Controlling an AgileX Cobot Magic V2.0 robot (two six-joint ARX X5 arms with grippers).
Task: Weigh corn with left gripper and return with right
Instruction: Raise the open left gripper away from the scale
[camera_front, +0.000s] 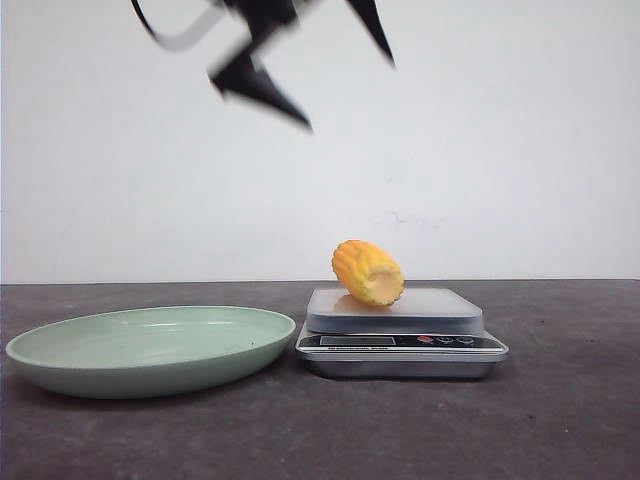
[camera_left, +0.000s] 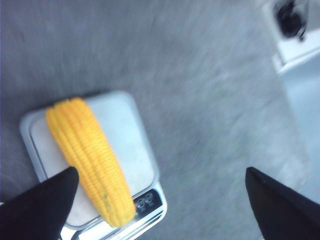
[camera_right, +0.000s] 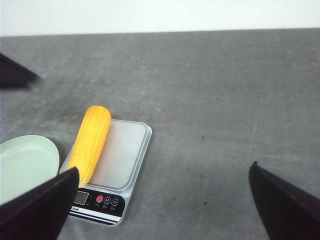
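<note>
A: Resting lengthwise on the scale (camera_right: 107, 172) platform: the corn (camera_right: 91, 143), one end overhanging the display edge. Plate (camera_front: 150, 345) just beside the scale.

B: Left gripper (camera_front: 300, 75)?

A: Spread wide, holding nothing, blurred, well above the corn.

B: Right gripper (camera_right: 162, 200)?

A: Fingers (camera_right: 285, 200) wide apart, empty; corn sits near the one finger, untouched.

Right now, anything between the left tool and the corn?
Nothing: in the front view only bare wall separates the left tool, raised, from the corn lying on the scale.
</note>
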